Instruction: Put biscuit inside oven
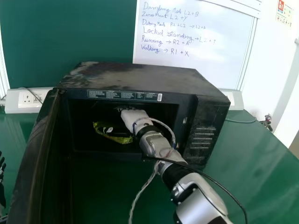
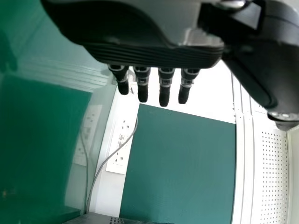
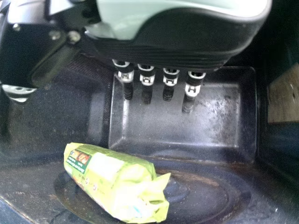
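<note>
Yellow-green biscuit packet [image 3: 110, 179] lies inside the oven [image 1: 140, 77] (the right wrist view reveals its flared end); right hand [image 1: 133, 118] and left hand [image 1: 2, 170] both spread wide.

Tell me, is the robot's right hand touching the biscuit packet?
Apart: the right wrist view shows oven interior between the right hand and the biscuit packet.

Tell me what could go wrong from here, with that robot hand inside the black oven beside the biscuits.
The open right robot hand is close to the yellow-green plastic biscuit packet, so it might knock it while backing out. The pale, loose cable hanging from the silver robot arm could snag on the rim of the black metal oven.
</note>
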`<state>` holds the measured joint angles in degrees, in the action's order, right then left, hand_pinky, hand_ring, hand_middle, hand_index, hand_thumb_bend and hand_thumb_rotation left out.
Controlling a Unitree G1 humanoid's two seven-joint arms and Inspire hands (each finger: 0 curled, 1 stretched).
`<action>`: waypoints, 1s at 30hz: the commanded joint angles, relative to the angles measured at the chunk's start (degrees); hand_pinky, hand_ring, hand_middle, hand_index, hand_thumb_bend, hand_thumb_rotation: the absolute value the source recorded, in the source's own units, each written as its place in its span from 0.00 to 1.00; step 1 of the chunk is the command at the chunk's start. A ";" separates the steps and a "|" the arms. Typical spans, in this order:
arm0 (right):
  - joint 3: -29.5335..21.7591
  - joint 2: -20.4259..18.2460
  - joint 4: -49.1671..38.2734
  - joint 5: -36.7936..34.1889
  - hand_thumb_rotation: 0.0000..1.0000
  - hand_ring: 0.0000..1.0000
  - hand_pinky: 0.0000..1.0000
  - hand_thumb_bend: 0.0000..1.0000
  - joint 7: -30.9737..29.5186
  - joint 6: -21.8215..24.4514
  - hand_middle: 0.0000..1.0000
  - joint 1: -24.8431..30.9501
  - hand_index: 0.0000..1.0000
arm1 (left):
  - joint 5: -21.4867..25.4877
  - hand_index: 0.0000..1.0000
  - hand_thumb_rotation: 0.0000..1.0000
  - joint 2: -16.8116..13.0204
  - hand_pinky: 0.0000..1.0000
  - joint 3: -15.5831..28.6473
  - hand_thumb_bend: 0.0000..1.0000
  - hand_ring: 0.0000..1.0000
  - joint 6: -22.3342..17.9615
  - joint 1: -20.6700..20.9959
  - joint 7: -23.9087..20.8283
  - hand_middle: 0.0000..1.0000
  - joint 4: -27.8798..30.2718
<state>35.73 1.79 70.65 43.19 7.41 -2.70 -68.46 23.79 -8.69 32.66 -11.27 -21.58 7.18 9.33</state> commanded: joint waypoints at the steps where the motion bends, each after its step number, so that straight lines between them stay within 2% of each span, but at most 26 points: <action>1: -0.60 0.92 -1.31 -0.56 1.00 0.99 0.93 1.00 1.15 -0.71 1.00 1.58 1.00 | 0.76 0.97 0.80 -0.55 0.86 0.33 0.98 0.91 0.24 0.55 0.49 0.93 0.32; 16: -0.41 4.52 -9.31 -0.30 1.00 1.00 0.97 1.00 -3.11 -1.77 1.00 5.83 1.00 | 0.62 0.97 0.80 -0.73 0.86 0.41 0.98 0.90 0.45 0.53 0.34 0.92 0.31; 22: -0.32 8.07 -16.02 0.47 1.00 1.00 0.95 1.00 -4.32 -2.86 1.00 8.62 1.00 | 0.85 0.97 0.79 -0.88 0.86 0.53 0.98 0.91 0.43 0.93 0.53 0.93 -0.17; 30: -1.27 12.75 -26.67 0.68 1.00 1.00 0.95 0.97 -7.35 -1.89 1.00 13.42 1.00 | 0.85 0.96 0.78 -1.07 0.85 0.85 0.99 0.90 0.49 1.61 0.25 0.92 -1.06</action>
<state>35.33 13.27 45.87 43.68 0.61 -4.83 -56.32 24.02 -9.28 33.01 -11.03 -20.87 7.29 8.62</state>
